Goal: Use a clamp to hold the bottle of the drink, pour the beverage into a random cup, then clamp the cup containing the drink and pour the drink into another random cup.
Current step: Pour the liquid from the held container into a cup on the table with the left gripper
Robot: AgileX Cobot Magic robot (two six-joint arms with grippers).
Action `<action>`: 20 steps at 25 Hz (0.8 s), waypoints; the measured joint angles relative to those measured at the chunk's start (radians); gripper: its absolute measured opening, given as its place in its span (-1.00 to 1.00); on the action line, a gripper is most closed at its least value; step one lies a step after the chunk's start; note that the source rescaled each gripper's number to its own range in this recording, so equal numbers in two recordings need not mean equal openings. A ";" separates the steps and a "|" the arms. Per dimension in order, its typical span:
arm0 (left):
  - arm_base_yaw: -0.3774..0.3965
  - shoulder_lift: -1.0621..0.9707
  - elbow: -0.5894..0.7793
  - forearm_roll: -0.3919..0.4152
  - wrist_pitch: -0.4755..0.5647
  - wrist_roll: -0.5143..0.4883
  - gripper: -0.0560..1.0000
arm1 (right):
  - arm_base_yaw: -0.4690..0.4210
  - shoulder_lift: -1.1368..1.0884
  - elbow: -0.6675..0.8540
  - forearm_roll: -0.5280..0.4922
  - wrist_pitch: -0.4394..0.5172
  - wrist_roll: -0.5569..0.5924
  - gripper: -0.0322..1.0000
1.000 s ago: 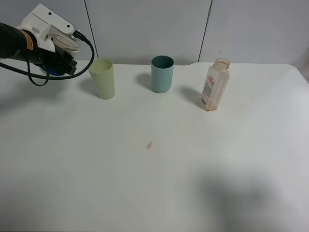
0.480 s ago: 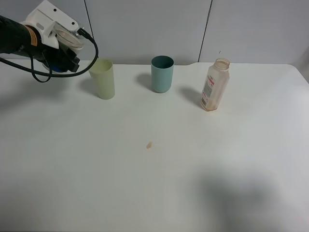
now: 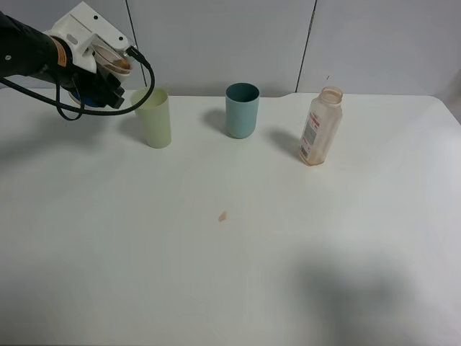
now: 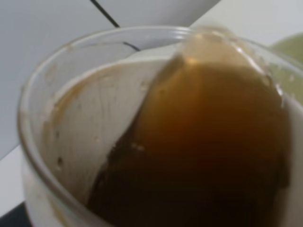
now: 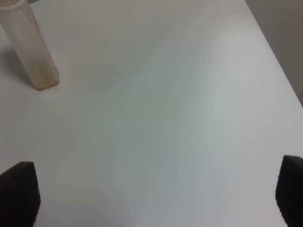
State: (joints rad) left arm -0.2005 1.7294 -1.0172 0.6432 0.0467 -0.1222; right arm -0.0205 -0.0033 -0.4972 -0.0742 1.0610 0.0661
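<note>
Left gripper (image 3: 105, 73), fingers clenched on the clear cup (image 3: 111, 59), held it aloft and tilted. The cup's mouth and the brown drink (image 4: 203, 142) leaned toward the green cup (image 3: 154, 117), which stood just beside and below. Right gripper (image 5: 155, 189) hung with fingers spread and empty over the desk (image 3: 230, 274), well apart from the pour and nearer the upright bottle (image 3: 320, 126).

Front and middle of table (image 3: 238, 288) open, only flat stain (image 3: 223, 215) there. Obstacles in one row near back edge: green cup (image 3: 155, 119), teal cup (image 3: 242, 112), bottle (image 3: 320, 130), all upright and apart, gaps between them clear. Left arm (image 3: 29, 54) with tilted clear cup (image 3: 108, 58) hangs over back-left corner, just beside green cup's rim, blocking that side. Wall (image 3: 216, 43) close behind row. Right of bottle: bare table to edge.
</note>
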 joint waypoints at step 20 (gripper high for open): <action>-0.011 0.000 0.000 0.029 0.014 0.052 -0.80 | 0.000 0.000 0.000 0.000 0.000 0.000 1.00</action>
State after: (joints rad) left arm -0.2118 1.7294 -1.0174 0.6719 0.0607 -0.0703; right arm -0.0205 -0.0033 -0.4972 -0.0742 1.0610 0.0661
